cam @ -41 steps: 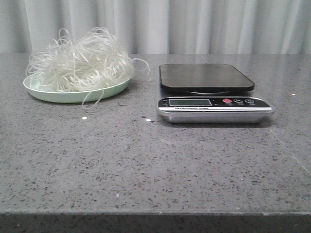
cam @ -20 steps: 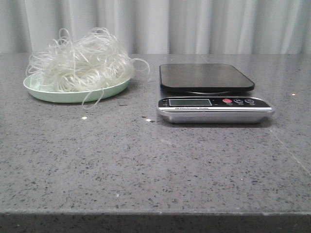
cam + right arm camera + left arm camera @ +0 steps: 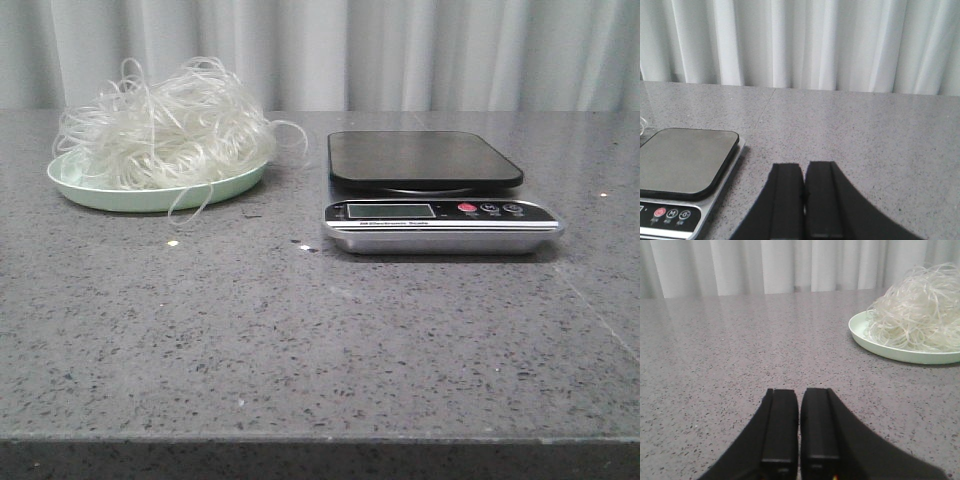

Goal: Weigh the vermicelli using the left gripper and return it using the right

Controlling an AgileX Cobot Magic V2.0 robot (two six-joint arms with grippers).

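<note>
The vermicelli [image 3: 165, 125] is heaped on its green plate [image 3: 100, 192] at the bench's far left, and the scale [image 3: 430, 190] pan is bare – fits before weighing or after return. Left gripper [image 3: 799, 430] and right gripper [image 3: 804, 200] are both pinched closed, empty, parked low.

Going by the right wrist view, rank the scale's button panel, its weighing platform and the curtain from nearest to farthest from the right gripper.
From the right gripper, shut:
1. Button panel, the scale's near edge, beside the fingers.
2. Weighing platform, just beyond the buttons.
3. Curtain, past the table's far edge.
</note>
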